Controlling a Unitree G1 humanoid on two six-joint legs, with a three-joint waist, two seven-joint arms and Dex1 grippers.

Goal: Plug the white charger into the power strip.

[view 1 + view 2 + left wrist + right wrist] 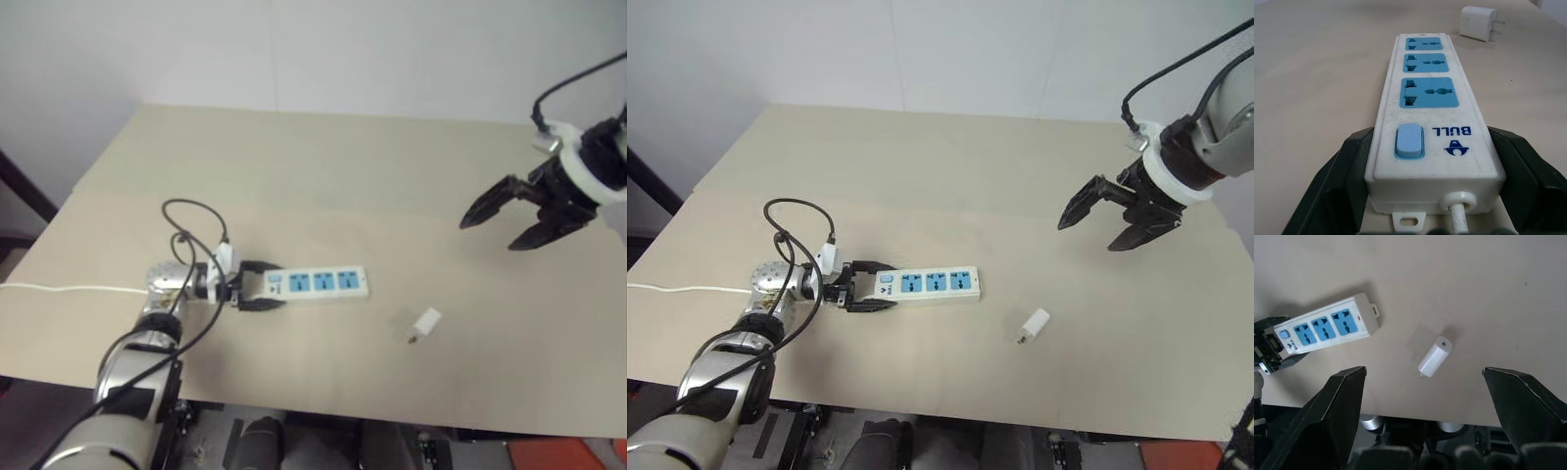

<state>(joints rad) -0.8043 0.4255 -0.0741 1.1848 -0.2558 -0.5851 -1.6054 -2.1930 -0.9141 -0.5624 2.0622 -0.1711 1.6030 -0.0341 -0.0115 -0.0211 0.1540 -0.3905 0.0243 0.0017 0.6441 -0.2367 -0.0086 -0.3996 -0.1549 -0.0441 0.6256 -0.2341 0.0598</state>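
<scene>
A bare test room; plain beige table point(294, 166) against blank white wall point(294, 49).

The strip's point(1432, 127) cord point(1459, 223) runs off the left wrist view's edge, and the charger's point(425, 323) prongs are plain to see there.

We count one power strip point(318, 283) with three blue socket faces and one blue switch, one white charger point(424, 323) lying loose, one table point(323, 166), and two grippers: left point(257, 286), right point(509, 219).
</scene>
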